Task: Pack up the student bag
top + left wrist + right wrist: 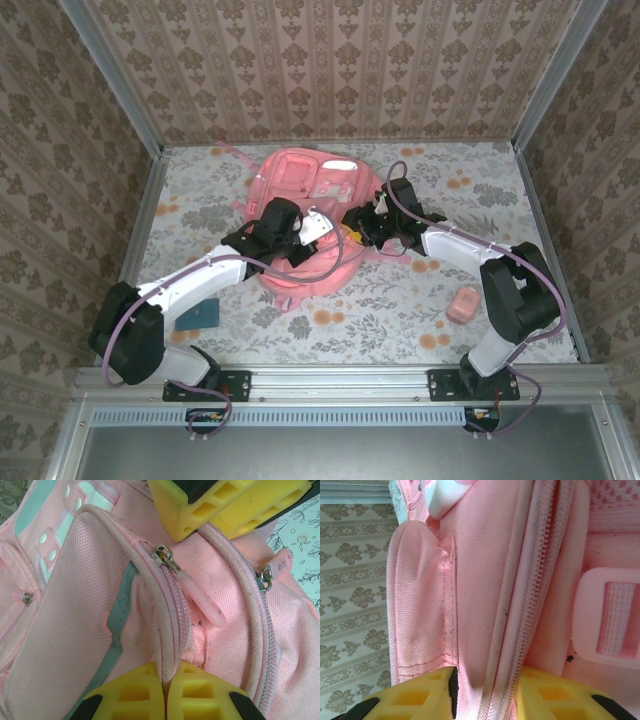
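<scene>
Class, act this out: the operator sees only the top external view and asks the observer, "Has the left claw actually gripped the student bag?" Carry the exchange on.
Observer: Yes, the left claw is shut on a piped fold of the student bag.
Operator: Any zip pull nearby?
Observer: A pink zip tab hangs from its metal slider just beyond that claw's tips.
Operator: And the right claw?
Observer: It straddles a zip band; fabric fills the gap, but a firm grip is unclear.

Robot test booth: wallpapered panels (330,60) in aluminium framing (112,75) around a floral table (400,300).
</scene>
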Motion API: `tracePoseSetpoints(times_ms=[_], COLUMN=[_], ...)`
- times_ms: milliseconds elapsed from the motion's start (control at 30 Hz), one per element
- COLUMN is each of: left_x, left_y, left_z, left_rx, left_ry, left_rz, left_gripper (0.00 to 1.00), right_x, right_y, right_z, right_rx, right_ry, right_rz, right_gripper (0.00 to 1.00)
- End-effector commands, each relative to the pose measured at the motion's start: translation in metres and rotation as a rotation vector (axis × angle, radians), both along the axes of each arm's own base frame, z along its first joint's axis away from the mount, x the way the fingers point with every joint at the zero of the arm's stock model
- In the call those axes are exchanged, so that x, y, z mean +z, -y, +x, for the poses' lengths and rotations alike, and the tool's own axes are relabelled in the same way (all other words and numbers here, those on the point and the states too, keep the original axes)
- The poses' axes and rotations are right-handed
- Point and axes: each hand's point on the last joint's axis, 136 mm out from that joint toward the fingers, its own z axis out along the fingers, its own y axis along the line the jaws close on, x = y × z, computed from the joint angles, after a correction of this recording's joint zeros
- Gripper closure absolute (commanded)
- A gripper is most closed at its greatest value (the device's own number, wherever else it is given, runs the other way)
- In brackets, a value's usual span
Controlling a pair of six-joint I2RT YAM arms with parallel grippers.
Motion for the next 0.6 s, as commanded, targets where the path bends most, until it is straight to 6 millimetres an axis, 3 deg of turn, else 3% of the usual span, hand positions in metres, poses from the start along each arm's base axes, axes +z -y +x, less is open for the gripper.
tracePoseSetpoints(times_ms=[0, 200, 333, 467, 567], left_x=[0.031, 0.028, 0.025, 0.027, 0.029], left_y=[0.011, 0.008, 0.007, 0.006, 0.007], left_z=[-0.001, 0.0, 0.0, 0.0, 0.0], left_rx=[-0.026, -0.016, -0.014, -0.012, -0.013], left_ry=[0.048, 0.052, 0.052, 0.057, 0.06], left_rz=[-0.105, -0.089, -0.079, -0.083, -0.087], left_gripper=[1.0, 1.0, 1.0, 1.0, 1.0], right_x=[0.019, 0.023, 0.02, 0.019, 0.017], right_y=[-0.014, -0.009, 0.004, 0.007, 0.008], right_z=[0.005, 0.003, -0.001, -0.001, 0.001], right_rx=[0.029, 0.021, -0.004, -0.013, -0.025], right_ry=[0.045, 0.065, 0.063, 0.072, 0.075], right_rz=[0.081, 0.052, -0.025, -0.029, -0.029], right_gripper=[0.67, 0.7, 0.64, 0.54, 0.52])
